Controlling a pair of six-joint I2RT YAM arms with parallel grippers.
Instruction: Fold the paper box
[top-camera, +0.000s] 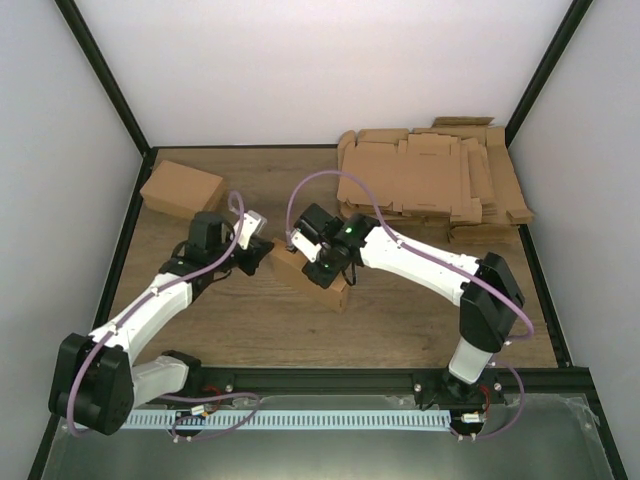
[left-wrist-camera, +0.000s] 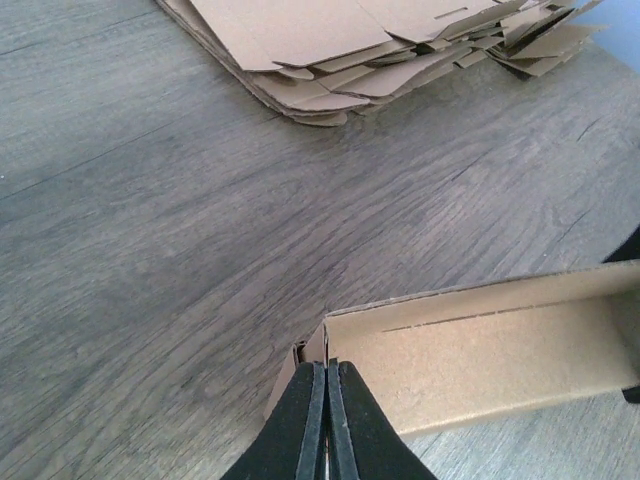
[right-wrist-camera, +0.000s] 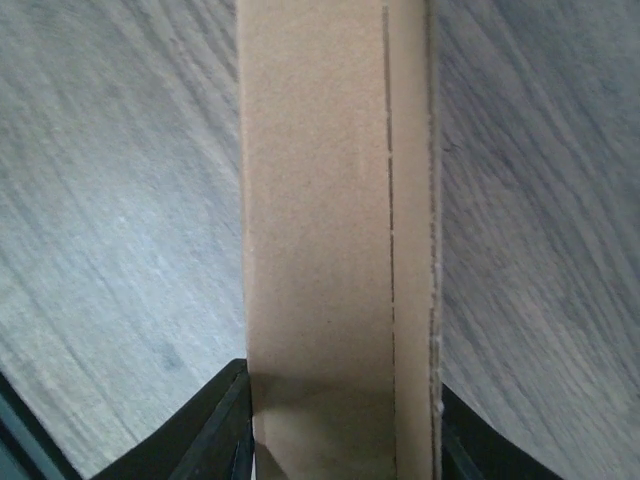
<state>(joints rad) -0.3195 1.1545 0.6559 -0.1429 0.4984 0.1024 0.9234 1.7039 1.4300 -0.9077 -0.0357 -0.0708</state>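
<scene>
while left fingers (left-wrist-camera: 298, 430) pinch, right fingers (right-wrist-camera: 212, 438) flank the paper box (right-wrist-camera: 320, 200).

I count two arms, the left arm (top-camera: 160, 300) and the right arm (top-camera: 420, 262), and two grippers, the left gripper (top-camera: 258, 250) and the right gripper (top-camera: 312, 262). I see two brown boxes, the paper box (top-camera: 324, 282) and the other box (top-camera: 181, 189). There is one pile of flat brown sheets (top-camera: 430, 175), too many in it to count, and one table (top-camera: 400, 315).
</scene>
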